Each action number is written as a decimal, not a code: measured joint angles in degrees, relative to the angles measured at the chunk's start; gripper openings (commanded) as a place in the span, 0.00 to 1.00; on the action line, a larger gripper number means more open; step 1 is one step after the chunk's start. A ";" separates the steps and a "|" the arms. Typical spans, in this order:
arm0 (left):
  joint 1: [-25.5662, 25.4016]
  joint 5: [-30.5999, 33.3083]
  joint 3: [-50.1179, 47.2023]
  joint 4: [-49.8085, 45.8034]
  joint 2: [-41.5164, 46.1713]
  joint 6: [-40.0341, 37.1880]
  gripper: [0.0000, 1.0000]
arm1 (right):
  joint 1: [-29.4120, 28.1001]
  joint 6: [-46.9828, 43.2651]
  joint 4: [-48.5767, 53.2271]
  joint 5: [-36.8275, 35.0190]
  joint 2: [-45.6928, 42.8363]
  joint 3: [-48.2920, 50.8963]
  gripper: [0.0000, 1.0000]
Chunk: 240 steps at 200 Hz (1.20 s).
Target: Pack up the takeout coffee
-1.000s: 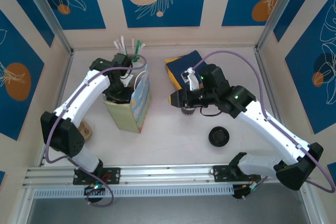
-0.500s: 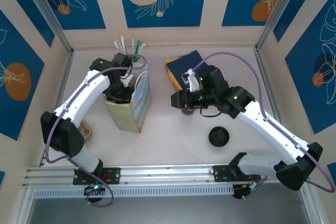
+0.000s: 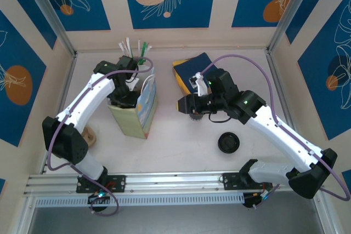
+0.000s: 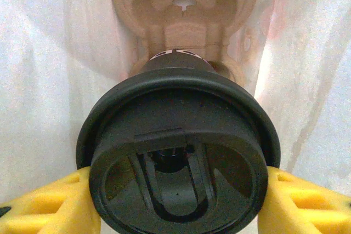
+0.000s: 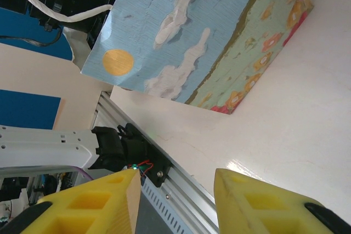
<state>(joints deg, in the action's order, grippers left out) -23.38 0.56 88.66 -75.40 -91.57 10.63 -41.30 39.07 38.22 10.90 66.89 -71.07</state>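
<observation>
The takeout coffee (image 4: 178, 135) sits clamped by its lid between the left tool's (image 4: 176, 204) fingers, inside the bag (image 4: 38, 69). The right tool (image 5: 174, 201) gapes empty. Both arms have barely shifted since a second ago.

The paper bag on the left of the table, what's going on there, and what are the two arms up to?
The left end effector is down inside the paper bag, closed on the black lid of the takeout coffee, with a pulp cup carrier below it at the bag's bottom. The right end effector is open and holds nothing, hovering above the table beside the bag. A loose black lid lies on the table near the right arm.
</observation>
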 measured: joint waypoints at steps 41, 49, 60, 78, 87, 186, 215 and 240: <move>0.00 0.07 -1.14 -0.55 0.00 0.00 0.53 | -0.02 0.00 0.02 0.00 -0.04 0.72 0.41; 0.00 0.07 -1.31 -0.63 0.00 0.00 0.53 | -0.02 0.00 -0.02 0.00 -0.07 0.72 0.40; 0.00 0.04 -1.40 -0.63 0.00 0.00 0.53 | 0.00 0.00 -0.09 0.00 -0.17 0.83 0.41; 0.00 0.07 -1.40 -0.63 0.00 0.00 0.53 | -0.02 0.02 -0.22 0.02 -0.59 1.42 0.41; 0.00 0.04 -1.40 -0.63 0.00 0.02 0.53 | -0.02 0.02 -0.20 0.00 -0.66 1.49 0.41; 0.00 0.02 -1.40 -0.63 0.02 0.94 0.53 | 0.00 0.02 -0.44 0.02 -0.74 1.49 0.40; 0.00 0.02 -1.40 -0.63 0.00 1.03 0.53 | -0.02 0.02 -0.44 0.02 -0.74 1.49 0.41; 0.00 0.02 -1.40 -0.63 0.00 1.03 0.53 | -0.02 0.04 -0.44 0.00 -0.74 1.49 0.41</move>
<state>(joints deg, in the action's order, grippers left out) -23.38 0.58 87.26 -76.03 -91.57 11.66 -41.32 39.11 37.78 10.90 66.15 -69.58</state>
